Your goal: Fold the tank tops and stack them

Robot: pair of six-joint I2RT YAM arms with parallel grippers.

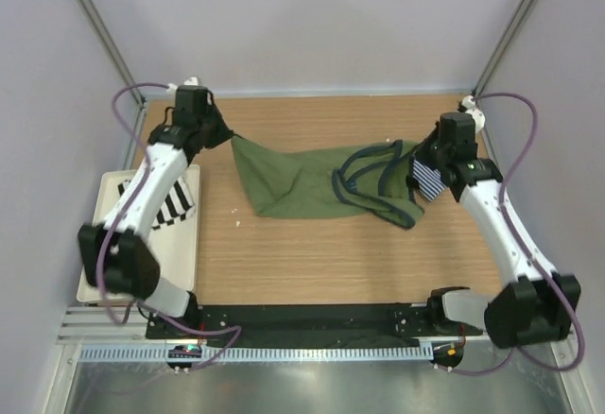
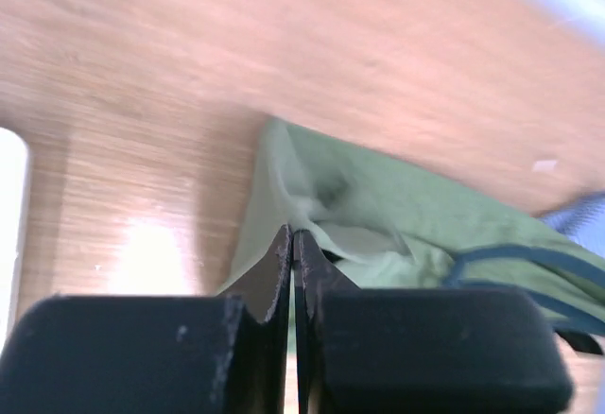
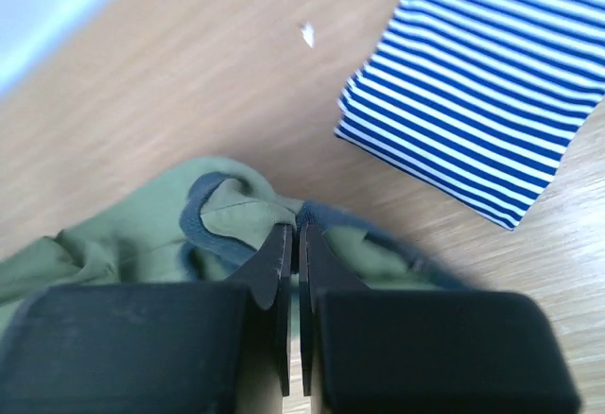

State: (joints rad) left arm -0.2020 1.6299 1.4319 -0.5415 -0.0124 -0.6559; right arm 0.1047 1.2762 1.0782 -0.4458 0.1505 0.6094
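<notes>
Left fingers [image 2: 272, 277] and right fingers [image 3: 274, 267] clamp opposite ends of the olive tank top [image 1: 302, 182], which is held up over the desk [image 1: 312, 263] beside the striped tank top [image 3: 473, 102]; these thin pinches may slip under tension, crumpling it.

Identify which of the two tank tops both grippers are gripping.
The olive green tank top with navy trim: the left gripper and right gripper are shut on its opposite ends. The navy-and-white striped tank top lies folded to one side, ungripped.
</notes>
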